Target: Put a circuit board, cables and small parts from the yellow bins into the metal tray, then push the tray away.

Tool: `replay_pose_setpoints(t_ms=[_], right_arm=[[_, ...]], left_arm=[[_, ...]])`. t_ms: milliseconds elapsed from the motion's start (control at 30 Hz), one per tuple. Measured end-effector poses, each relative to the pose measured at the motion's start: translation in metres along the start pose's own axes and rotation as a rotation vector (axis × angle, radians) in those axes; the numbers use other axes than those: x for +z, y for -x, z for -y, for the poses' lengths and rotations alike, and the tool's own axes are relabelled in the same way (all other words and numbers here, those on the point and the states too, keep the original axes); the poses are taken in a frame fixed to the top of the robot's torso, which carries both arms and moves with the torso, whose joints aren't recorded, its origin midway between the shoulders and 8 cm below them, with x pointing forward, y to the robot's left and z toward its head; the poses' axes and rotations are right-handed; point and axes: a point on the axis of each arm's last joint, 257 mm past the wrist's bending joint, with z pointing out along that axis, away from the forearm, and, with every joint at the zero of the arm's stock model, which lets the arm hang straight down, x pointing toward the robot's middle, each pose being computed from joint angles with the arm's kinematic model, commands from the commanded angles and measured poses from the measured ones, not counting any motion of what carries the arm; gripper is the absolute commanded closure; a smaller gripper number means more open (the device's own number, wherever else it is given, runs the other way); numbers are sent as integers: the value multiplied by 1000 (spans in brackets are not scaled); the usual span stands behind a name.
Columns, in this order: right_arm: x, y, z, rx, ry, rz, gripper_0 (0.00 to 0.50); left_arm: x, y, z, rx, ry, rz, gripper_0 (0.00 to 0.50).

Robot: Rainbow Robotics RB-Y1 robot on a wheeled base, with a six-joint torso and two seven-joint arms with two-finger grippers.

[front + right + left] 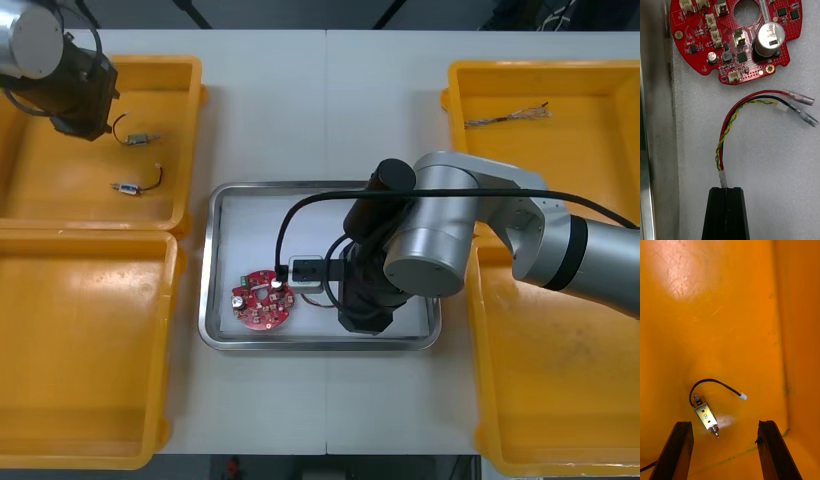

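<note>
Over the metal tray (222, 200), my right arm (440, 235): rounded silver, one black band, a black cable (300, 205) looping off its black wrist. Left of the tray, my left arm (35, 40): silver cap, black housing. Fingers (677, 450): black, flat-topped.

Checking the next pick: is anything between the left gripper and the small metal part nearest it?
Nothing visible. The small metal part lies on the bare yellow bin floor, just ahead of the open left gripper.
</note>
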Motion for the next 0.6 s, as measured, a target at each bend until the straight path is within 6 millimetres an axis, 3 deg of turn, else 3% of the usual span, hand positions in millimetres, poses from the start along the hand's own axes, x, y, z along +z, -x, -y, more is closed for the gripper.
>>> replay_pose_setpoints(t_ms=[67,100,133,167,200,233,433,600], right_arm=[[3,2,-1,-8,-6,6,419],[4,1,-1,-11,-7,4,365],[5,0,-1,-14,-9,1,277],[5,0,-1,-15,-9,0,277],[5,0,-2,-16,-10,-1,89],[5,0,-1,-16,-10,-1,11],[5,-2,0,-15,-16,-12,0],[-6,-21,5,21,-10,-92,0]], left_arm=[[4,-5,-5,14,9,-3,0],[6,-8,-8,16,16,-8,0],[7,-10,-10,15,21,-15,0],[8,-13,-12,11,26,-25,0],[9,-16,-13,6,29,-34,0],[9,-17,-13,2,31,-40,0],[13,-21,-17,-11,40,-49,0],[18,-20,-19,-32,42,-52,0]])
